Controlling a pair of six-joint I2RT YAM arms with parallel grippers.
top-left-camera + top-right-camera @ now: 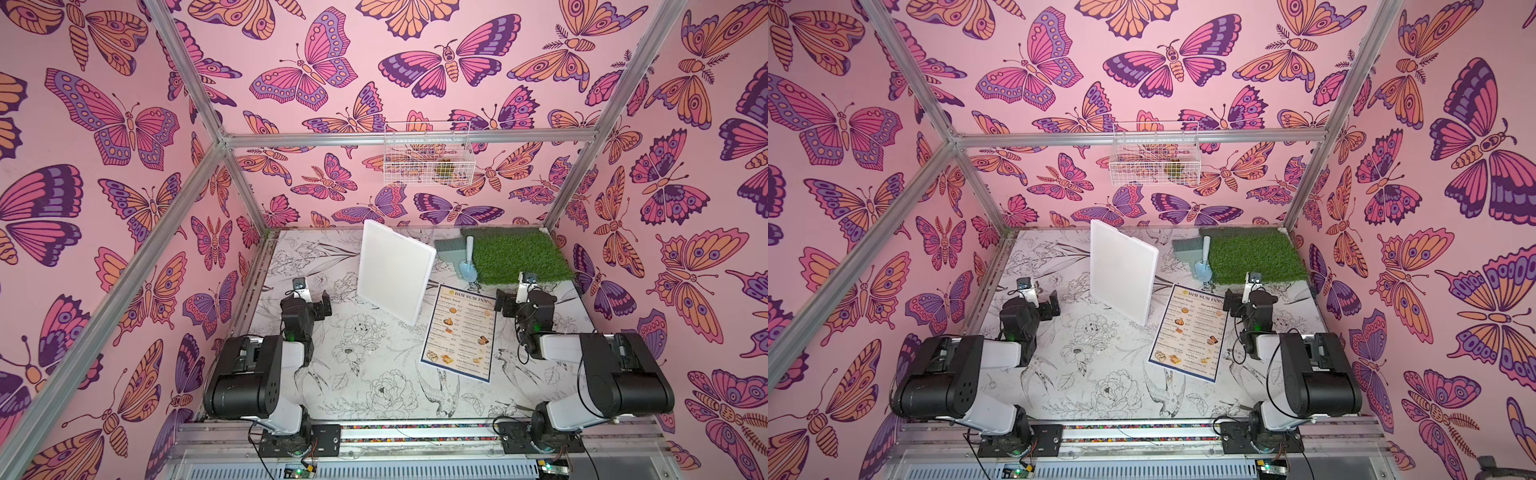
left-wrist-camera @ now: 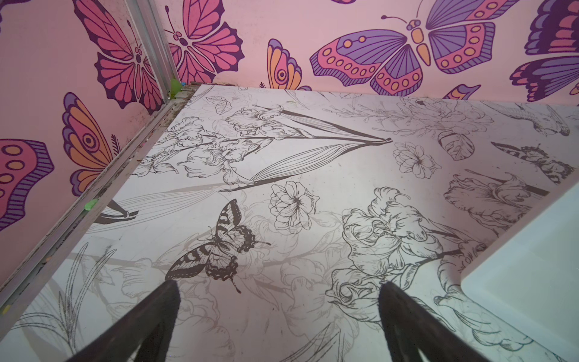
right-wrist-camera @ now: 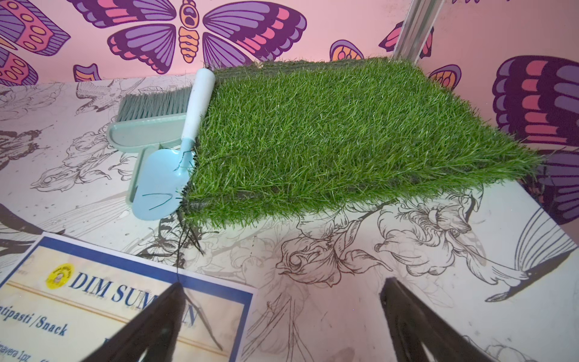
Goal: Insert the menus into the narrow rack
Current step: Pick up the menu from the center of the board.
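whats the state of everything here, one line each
menu: flat on the table, face up, unheld
narrow rack: standing on edge, unheld
left claw: open, empty
right claw: open, empty, over the menu's corner
wire basket: hanging on the back rail
grass mat: lying flat
hand brush: lying beside the grass mat
blue trowel: lying partly on the brush

Both top views looked steeply down from high behind the arms, sharing the whole table (image 1: 365, 386). Wrist cameras sat close behind the left gripper (image 2: 279, 284) and right gripper (image 3: 283, 282), facing ahead.
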